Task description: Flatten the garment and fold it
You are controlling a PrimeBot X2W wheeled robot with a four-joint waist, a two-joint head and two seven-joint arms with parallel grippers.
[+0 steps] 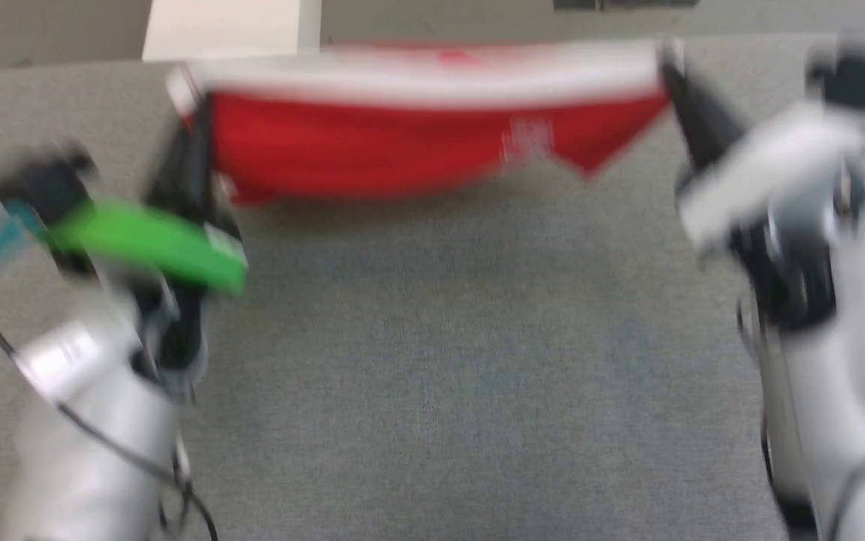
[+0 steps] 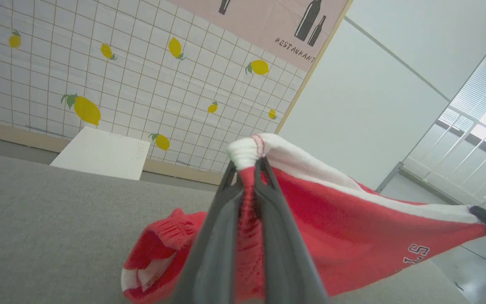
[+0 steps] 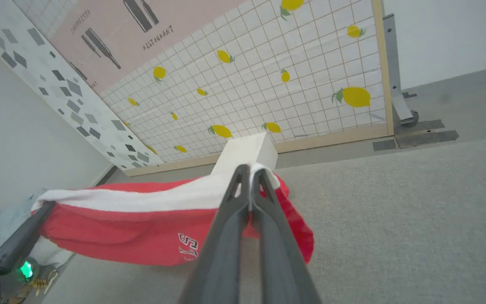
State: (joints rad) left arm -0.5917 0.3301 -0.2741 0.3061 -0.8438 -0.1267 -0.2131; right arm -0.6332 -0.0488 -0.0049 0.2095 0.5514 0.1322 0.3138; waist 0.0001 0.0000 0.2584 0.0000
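Above grey fabric surface point(image 1: 432, 376), sagging thin red garment point(image 1: 402, 143)

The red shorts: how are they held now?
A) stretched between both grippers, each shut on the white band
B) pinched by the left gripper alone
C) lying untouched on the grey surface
A: the left gripper and the right gripper each pinch an end of the white band, the red shorts spanning between them.
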